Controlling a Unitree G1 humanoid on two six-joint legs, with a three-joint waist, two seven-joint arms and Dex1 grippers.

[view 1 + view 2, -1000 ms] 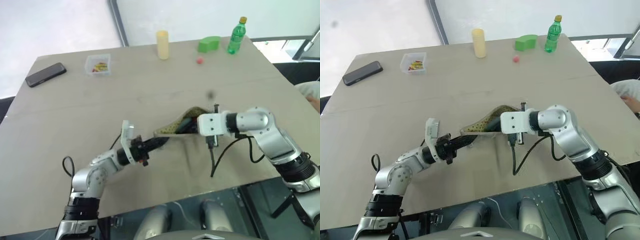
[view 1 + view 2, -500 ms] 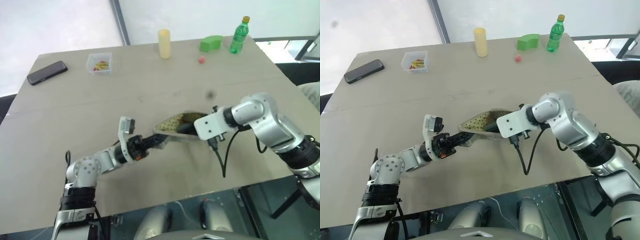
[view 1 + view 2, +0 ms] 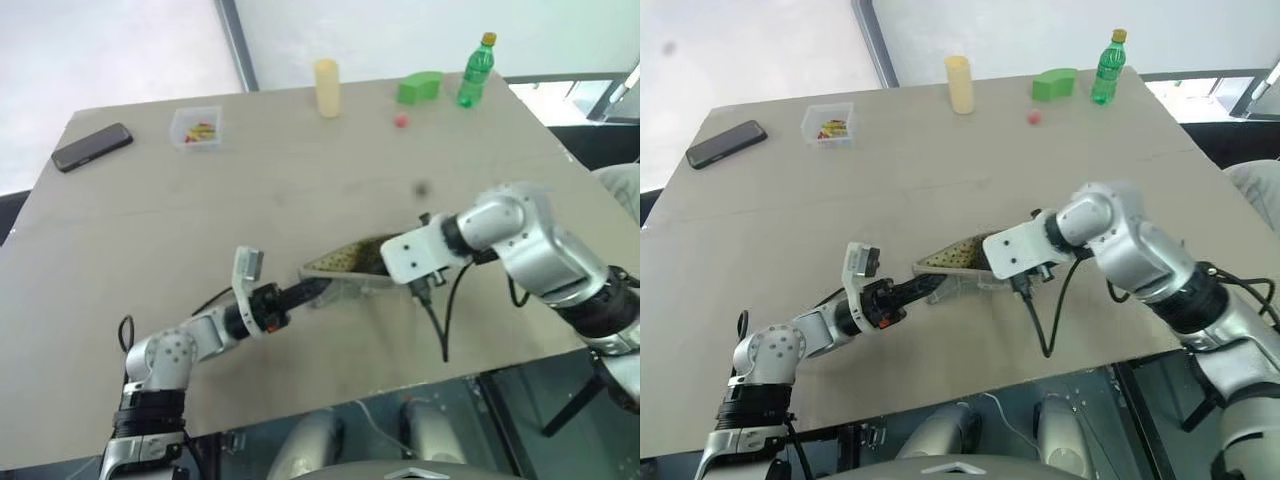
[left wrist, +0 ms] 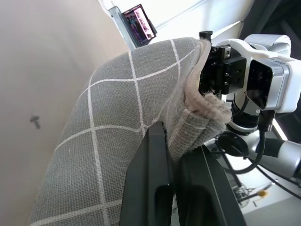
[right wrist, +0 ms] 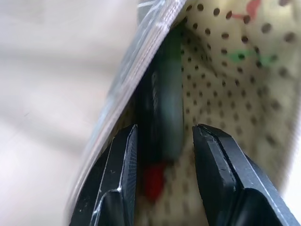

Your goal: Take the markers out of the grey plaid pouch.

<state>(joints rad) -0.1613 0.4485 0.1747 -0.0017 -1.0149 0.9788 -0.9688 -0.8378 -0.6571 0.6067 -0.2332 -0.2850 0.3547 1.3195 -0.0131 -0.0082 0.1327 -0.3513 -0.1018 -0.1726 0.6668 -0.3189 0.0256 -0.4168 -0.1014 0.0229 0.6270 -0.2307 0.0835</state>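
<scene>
- Since a second ago the grey plaid pouch [image 3: 345, 275] has sunk and flattened from a raised hump to a low wedge, and the right gripper [image 5: 162, 155] has pushed deeper into its mouth; the far things keep their places.
- Left to right along the table's [image 3: 150, 230] far side: a dark phone [image 3: 92, 147], a clear box [image 3: 196, 127] of small coloured bits, a pale yellow cylinder [image 3: 326, 88], a small red ball [image 3: 401, 121], a green block [image 3: 420, 87] and a green bottle [image 3: 475, 70]. All stand well apart from the pouch.
- Near the front edge, the left gripper [image 4: 176, 155] has its fingers pressed together on the pouch's seam edge.
- At the pouch's other end, the right gripper's fingers stand apart, one on each side of the dark marker [image 5: 162, 113] with the red end, which lies inside against the dotted lining [image 5: 225, 70]. Whether they touch it cannot be told.
- Pouch fabric hides the rest of the inside.
- A black cable [image 3: 440, 310] hangs from the right wrist just beside the pouch.
</scene>
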